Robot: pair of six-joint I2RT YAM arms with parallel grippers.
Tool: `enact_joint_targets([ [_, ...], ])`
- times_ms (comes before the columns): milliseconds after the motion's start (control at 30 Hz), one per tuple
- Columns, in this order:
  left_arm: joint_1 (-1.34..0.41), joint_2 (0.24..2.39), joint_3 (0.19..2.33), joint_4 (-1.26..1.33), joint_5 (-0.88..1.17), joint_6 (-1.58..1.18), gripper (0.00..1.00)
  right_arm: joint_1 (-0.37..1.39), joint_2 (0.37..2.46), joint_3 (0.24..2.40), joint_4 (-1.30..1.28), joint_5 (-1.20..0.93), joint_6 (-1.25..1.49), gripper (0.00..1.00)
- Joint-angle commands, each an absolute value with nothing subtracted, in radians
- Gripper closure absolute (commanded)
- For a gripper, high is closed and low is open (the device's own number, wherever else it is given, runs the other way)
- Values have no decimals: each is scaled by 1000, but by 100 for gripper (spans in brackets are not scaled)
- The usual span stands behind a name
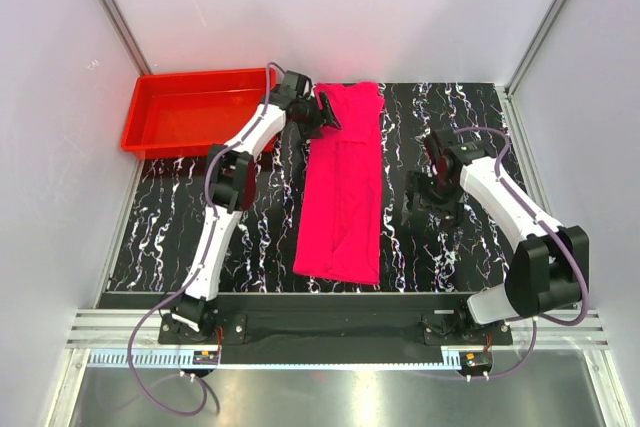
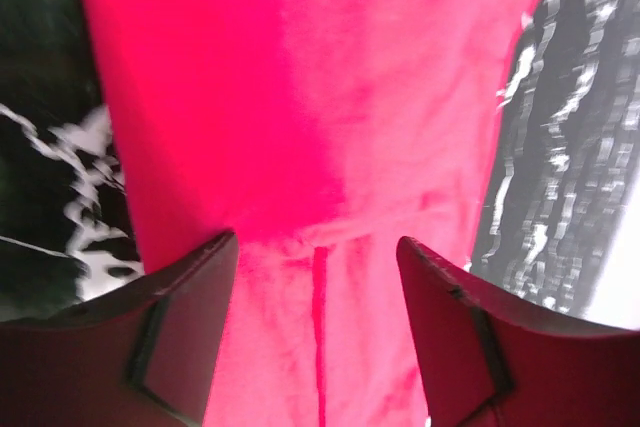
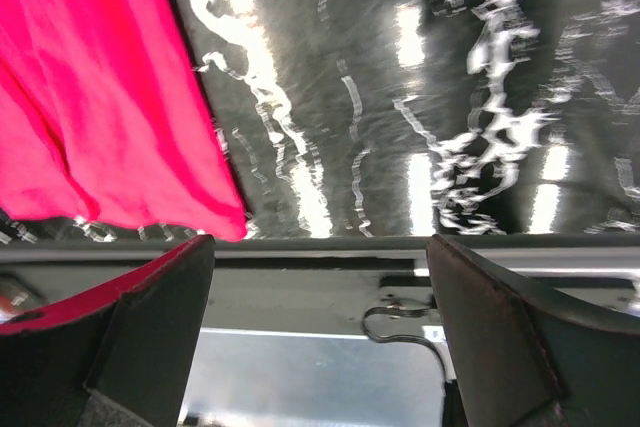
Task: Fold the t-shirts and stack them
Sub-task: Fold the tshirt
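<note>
Left wrist view: the left gripper is seen with its two fingers held well apart. Nothing is pinched between them, and the magenta-pink t-shirt lies flat just under them and fills most of that picture. In the top view this gripper is found over the far left edge of the shirt, near the red tray, which stands at the far left corner of the black marbled table. The right gripper is also spread wide and holds nothing. It is kept above bare table on the right of the shirt, apart from the cloth, and the near right corner of the shirt is seen at its left side. The t-shirt is folded lengthwise into a long narrow strip. It is laid in the middle of the table, from the far edge toward the near edge.
</note>
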State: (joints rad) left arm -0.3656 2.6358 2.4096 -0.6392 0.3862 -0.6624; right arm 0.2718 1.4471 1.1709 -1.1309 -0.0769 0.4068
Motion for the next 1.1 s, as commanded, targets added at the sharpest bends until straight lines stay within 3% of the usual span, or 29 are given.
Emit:
enact_joint_targets([
  [0, -379, 2490, 2378, -546, 547, -678, 26, 267, 1459, 1132, -1059, -216, 426, 5],
  [200, -440, 2263, 2196, -684, 566, -601, 23, 268, 1476, 1002, -901, -484, 509, 5],
  [333, -471, 1942, 1936, -754, 456, -496, 24, 268, 1427, 887, -761, -592, 567, 6],
  [467, -472, 1697, 1624, -842, 281, -417, 28, 273, 1384, 741, -646, -669, 642, 14],
  [667, -474, 1386, 1173, -810, 310, -414, 36, 305, 1342, 549, -422, -723, 791, 25],
  [833, -474, 1258, 867, -675, 406, -531, 36, 337, 1329, 483, -376, -661, 844, 36],
  [933, -476, 1255, 810, -643, 394, -546, 30, 342, 1301, 434, -327, -650, 883, 37],
  [1067, -480, 1298, 741, -597, 425, -581, 29, 368, 1318, 397, -246, -647, 957, 39],
])
